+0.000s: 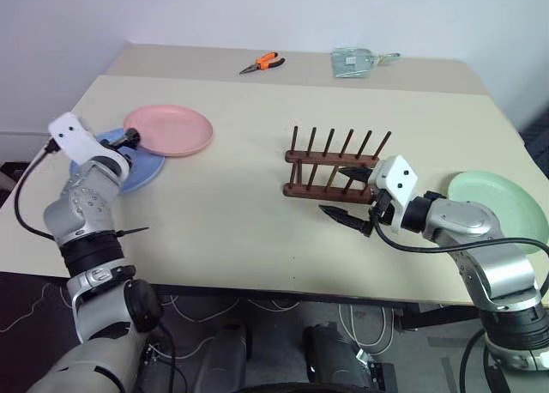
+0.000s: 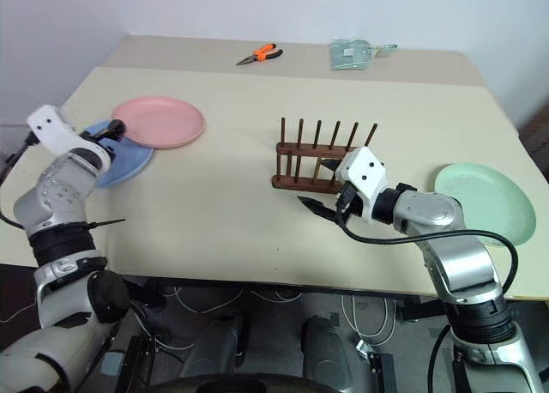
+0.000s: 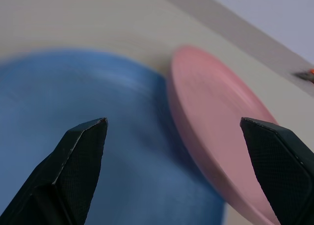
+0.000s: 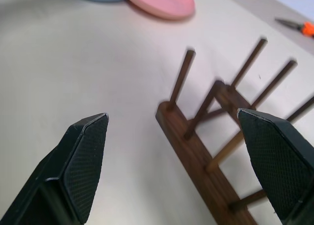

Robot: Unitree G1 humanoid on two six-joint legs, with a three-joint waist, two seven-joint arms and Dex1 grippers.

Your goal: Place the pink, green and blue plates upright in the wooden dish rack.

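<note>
Left wrist view: left end effector (image 3: 171, 151) wide apart, empty, over round blue plate (image 3: 73, 117).
Right end effector (image 4: 176, 156): wide apart, empty, beside dark brown wooden dish rack (image 4: 206, 136).

The wooden dish rack (image 1: 333, 166), dark brown with two rows of thin upright pegs on two base rails, is standing empty near the middle of the tabletop (image 1: 240, 204). The pink plate (image 1: 169, 129) is lying flat toward the left, its edge overlapping the blue plate (image 1: 137, 172), which is lying flat just beside it. The pale green plate (image 1: 502, 206) is lying flat well apart, at the right edge.
</note>
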